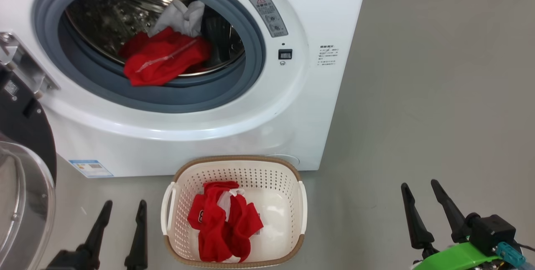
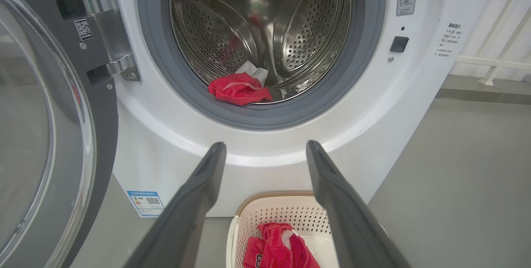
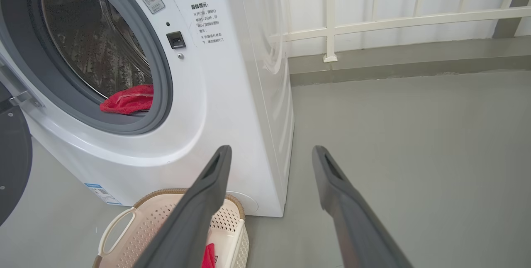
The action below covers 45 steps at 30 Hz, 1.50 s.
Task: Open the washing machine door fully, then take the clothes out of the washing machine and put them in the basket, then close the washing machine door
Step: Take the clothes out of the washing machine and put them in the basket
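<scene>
The white washing machine point(image 1: 200, 132) stands with its door point(image 1: 25, 186) swung wide open to the left, black rim and clear bowl showing. At the drum's mouth lie red clothes point(image 1: 165, 57) with a white-grey cloth point(image 1: 179, 17) behind them. The cream basket point(image 1: 234, 169) sits on the floor before the machine, a red garment point(image 1: 221, 224) inside it. My left gripper point(image 1: 124, 205) is open, left of the basket. My right gripper point(image 1: 420, 187) is open, off to the right above bare floor. In the left wrist view the drum clothes point(image 2: 238, 88) lie beyond my open fingers point(image 2: 199, 193).
Grey floor point(image 1: 439, 94) stretches to the right of the machine. A white railing point(image 3: 373, 23) runs along the wall behind. The door hinge point(image 2: 108, 31) and open door point(image 2: 45, 135) crowd the left side.
</scene>
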Available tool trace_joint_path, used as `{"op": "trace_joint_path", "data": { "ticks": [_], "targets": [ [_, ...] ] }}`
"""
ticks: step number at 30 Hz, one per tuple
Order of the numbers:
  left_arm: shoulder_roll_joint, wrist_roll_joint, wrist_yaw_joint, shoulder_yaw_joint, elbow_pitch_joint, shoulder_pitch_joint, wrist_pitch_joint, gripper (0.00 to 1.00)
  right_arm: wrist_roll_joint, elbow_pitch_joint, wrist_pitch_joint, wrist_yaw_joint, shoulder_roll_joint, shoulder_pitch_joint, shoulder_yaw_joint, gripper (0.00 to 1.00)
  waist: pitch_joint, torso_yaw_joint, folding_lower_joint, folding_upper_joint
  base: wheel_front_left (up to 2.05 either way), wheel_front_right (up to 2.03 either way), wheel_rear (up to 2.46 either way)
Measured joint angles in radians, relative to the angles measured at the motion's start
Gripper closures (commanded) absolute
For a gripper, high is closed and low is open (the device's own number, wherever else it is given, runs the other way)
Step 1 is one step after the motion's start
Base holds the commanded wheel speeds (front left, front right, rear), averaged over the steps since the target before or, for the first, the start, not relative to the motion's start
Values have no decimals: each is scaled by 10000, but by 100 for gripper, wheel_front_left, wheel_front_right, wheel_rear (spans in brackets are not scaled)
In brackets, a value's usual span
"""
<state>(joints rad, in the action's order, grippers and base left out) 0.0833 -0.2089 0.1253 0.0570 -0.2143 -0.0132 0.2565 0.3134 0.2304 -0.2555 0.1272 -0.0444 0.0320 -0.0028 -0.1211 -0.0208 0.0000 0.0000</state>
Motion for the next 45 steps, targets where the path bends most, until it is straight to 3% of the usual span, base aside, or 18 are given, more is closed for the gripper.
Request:
{"op": "trace_joint_path", "data": {
  "ticks": [10,29,36,45],
  "targets": [
    [-171,90,0,205,464,410,0,0,0,-61,0,0,23,226,-136,0,-8,-46,0,0,0,0,0],
    [-199,165,0,44,136,140,0,0,15,-86,0,0,25,183,-107,0,-359,-6,0,0,0,0,0],
    [201,368,0,-485,-825,-1539,0,0,33,-180,0,0,25,-263,-50,0,-890,-28,0,0,0,0,0],
    [734,1158,0,-1156,-2997,-5095,2,0,109,-274,0,0,17,-1205,221,0,-1962,7,0,0,0,0,0]
  ]
}}
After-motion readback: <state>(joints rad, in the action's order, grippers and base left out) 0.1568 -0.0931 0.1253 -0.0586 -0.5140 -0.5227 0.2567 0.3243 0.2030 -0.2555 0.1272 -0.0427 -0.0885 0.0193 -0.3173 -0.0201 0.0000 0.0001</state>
